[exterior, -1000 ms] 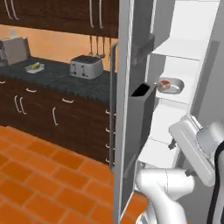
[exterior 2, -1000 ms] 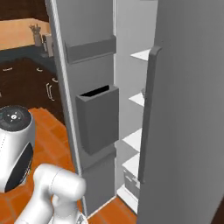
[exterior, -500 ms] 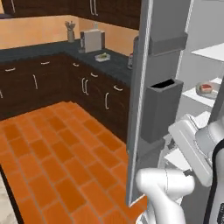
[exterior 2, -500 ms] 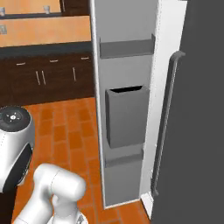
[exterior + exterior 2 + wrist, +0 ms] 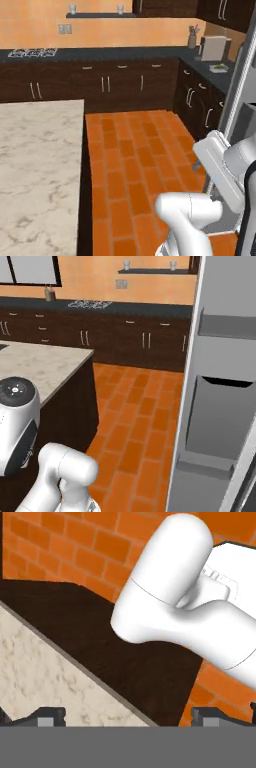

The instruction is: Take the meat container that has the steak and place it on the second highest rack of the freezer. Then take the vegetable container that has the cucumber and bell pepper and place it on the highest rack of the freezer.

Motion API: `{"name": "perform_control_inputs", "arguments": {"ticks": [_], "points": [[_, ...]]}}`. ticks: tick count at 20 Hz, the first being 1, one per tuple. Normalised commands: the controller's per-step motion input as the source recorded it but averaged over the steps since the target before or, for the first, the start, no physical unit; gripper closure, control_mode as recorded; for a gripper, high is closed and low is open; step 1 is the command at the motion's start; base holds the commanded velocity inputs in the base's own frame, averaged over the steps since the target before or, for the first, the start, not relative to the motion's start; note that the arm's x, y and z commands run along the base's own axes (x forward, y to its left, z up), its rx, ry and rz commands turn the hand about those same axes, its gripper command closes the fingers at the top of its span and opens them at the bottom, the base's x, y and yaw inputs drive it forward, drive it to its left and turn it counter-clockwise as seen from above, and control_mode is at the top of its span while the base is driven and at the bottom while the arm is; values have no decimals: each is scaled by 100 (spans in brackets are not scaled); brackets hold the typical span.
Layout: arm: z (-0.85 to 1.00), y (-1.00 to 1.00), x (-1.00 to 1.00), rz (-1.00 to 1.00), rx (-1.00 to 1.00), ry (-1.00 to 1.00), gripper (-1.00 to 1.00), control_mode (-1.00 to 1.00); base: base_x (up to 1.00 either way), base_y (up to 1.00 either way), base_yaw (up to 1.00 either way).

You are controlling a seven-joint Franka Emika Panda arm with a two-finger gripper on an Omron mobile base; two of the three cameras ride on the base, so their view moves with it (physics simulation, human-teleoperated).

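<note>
My gripper is open, its two dark fingertips wide apart with nothing between them. It points down at the corner of the kitchen island. The freezer's grey open door, with its door bins, fills the right of the right base view; its edge shows at the right of the left base view. A small grey tray with a greenish bit, the vegetable container, lies on the dark counter at the far right; cucumber and bell pepper are too small to tell apart. The meat container and the steak are out of view.
A marble-topped island with dark sides stands to the left, also seen as the island. Dark wood cabinets line the back wall. A boxy appliance stands behind the small tray. Orange brick floor lies between.
The whole picture has swung left, so the camera has moved: the freezer's shelves with the steak tray have left the views and the island has come in. The gripper stays open.
</note>
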Motion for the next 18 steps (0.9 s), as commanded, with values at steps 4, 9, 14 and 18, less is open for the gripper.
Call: {"name": "perform_control_inputs", "arguments": {"ticks": [4,9,14,18], "points": [[0,0,0,0,0,0,-100,100,56,88,42],[0,0,0,0,0,0,-100,100,81,88,7],[0,0,0,0,0,0,-100,100,100,5,-3],[0,0,0,0,0,0,-100,100,100,-19,18]]}}
